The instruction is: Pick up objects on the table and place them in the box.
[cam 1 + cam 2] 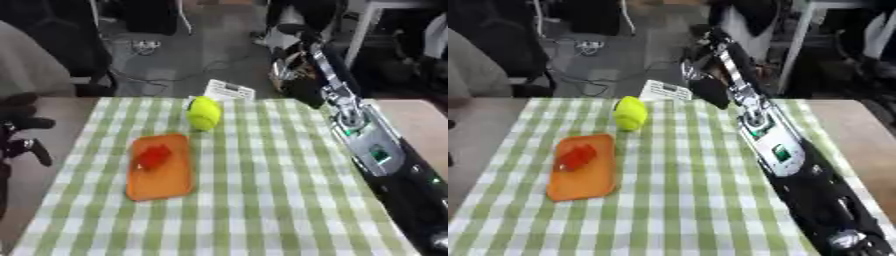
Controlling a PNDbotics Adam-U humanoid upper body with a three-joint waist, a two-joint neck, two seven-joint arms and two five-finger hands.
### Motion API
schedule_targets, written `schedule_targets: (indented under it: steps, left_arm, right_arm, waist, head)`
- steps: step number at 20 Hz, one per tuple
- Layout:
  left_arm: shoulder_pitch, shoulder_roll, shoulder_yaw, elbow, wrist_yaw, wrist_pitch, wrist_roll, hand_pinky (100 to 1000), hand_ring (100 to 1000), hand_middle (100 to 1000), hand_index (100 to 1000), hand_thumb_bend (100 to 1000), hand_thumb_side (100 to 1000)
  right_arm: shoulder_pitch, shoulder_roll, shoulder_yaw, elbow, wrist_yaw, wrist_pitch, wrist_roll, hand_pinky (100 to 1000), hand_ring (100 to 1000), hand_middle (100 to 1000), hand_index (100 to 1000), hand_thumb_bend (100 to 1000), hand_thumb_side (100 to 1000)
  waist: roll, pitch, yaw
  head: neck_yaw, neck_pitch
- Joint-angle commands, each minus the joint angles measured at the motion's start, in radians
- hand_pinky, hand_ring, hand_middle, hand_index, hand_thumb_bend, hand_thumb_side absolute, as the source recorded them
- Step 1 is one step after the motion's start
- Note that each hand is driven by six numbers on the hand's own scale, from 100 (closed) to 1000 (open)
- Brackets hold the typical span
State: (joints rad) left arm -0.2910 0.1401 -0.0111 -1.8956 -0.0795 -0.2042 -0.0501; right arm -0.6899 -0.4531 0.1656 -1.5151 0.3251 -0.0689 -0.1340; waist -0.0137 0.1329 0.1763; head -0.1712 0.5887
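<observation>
A yellow-green round object lies on the green checked cloth near the table's far edge. In front of it is a shallow orange box, and a small red object rests in its far half. My right arm stretches from the lower right along the table's right side. Its hand is raised high above the table, to the right of the yellow-green object and apart from it. My left hand shows at the left edge beside the table, fingers relaxed and holding nothing.
A white slotted object stands at the far edge behind the yellow-green object. The checked cloth covers the table's middle and front. Bare tabletop shows on the right. Chairs, cables and people's legs lie beyond the table.
</observation>
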Motion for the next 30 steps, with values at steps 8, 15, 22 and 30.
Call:
schedule_targets:
  steps: [8,15,22,30]
  left_arm:
    - [-0.005,0.018,0.002,-0.003,-0.004,-0.002,0.001,320,667,811,771,100,947]
    - [-0.014,0.017,-0.008,-0.006,0.003,-0.006,-0.009,317,664,809,770,100,946]
    - [-0.069,0.007,-0.036,-0.021,0.023,-0.009,-0.038,309,661,809,768,100,953]
    - [-0.097,0.000,-0.049,-0.027,0.037,-0.008,-0.058,299,658,810,768,100,960]
  right_arm:
    - [-0.018,-0.033,-0.022,-0.067,-0.061,0.010,-0.007,492,610,810,889,100,470]
    - [-0.122,-0.059,0.024,0.068,0.053,-0.018,0.243,575,716,846,928,100,499]
    - [-0.280,-0.065,0.011,0.412,0.419,-0.105,0.509,921,956,943,961,281,686]
    - [-0.328,-0.054,-0.047,0.601,0.750,-0.129,0.476,1000,1000,1000,992,461,710]
  waist:
    - [0.018,-0.034,0.003]
    - [0.016,-0.028,0.027]
    - [-0.017,0.050,0.164]
    - [-0.038,0.105,0.261]
  head:
    - [-0.001,-0.018]
    - [-0.026,-0.038]
    - [-0.128,-0.124]
    - [-0.169,-0.171]
